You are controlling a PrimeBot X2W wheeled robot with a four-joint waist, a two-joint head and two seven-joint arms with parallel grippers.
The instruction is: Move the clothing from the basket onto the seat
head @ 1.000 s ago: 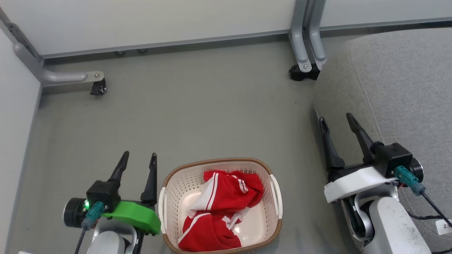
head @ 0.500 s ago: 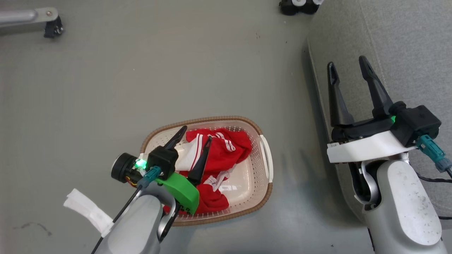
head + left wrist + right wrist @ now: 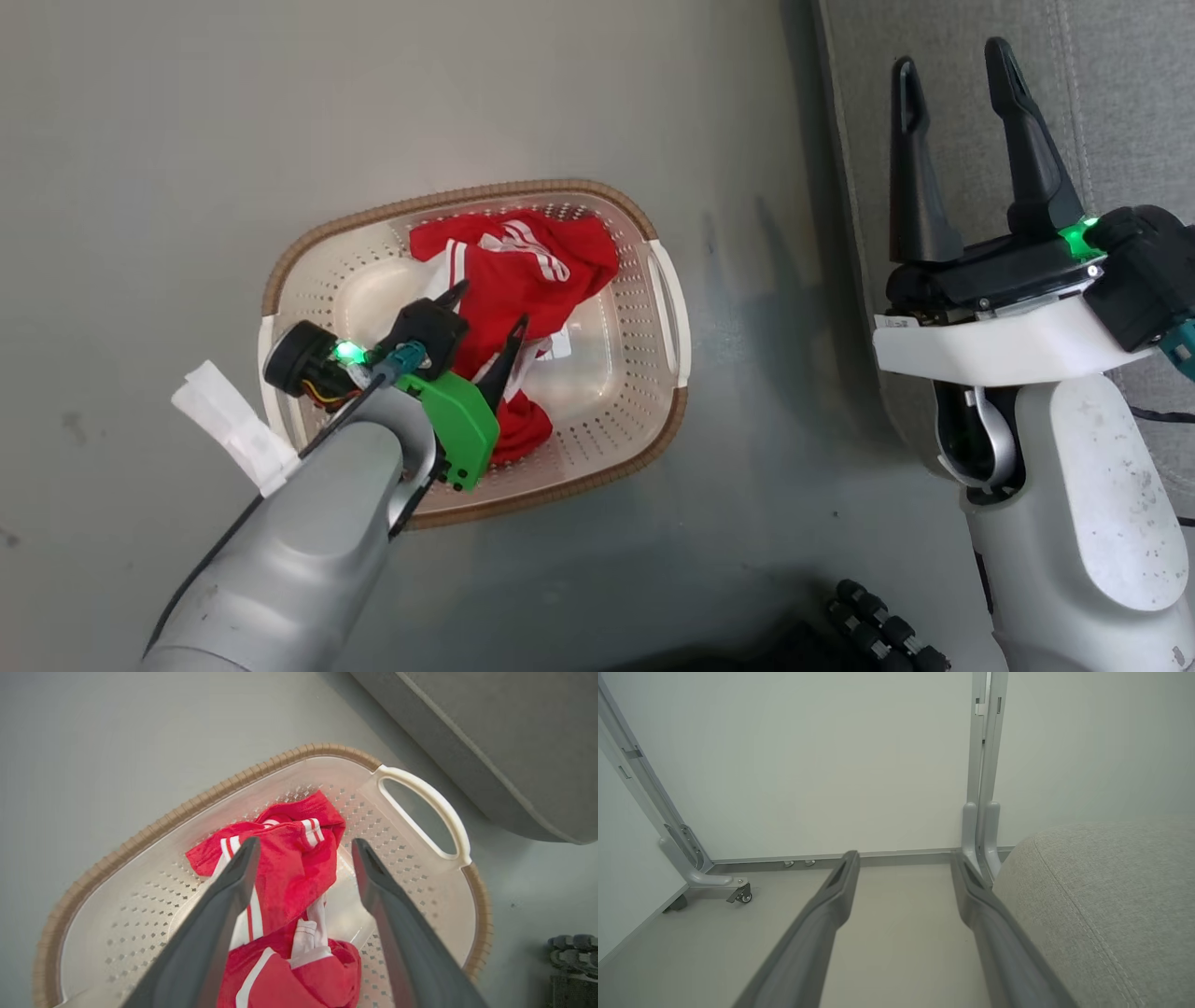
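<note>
While clothing (image 3: 518, 271) is lying bunched inside basket (image 3: 373, 210) on floor (image 3: 187, 93), task is only beginning: nothing lifted, no garment showing on visible part of seat (image 3: 1102, 93). Left pincer (image 3: 489, 303) is hovering wide open over red heap, gripping nothing. Right pincer (image 3: 950, 54) is hanging open, empty, near seat edge. Counting: one basket, one seat, two pincers, seemingly two garments, though tangled, so uncertain.

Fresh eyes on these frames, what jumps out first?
The red soft fabric garments with white stripes, crumpled in the cream perforated plastic basket with a brown woven-look rim on the grey floor, grab the eye first. Next comes the left gripper with its bright green housing, open right over that heap. On the right side, the right gripper stands open by the edge of the big grey upholstered seat.
</note>
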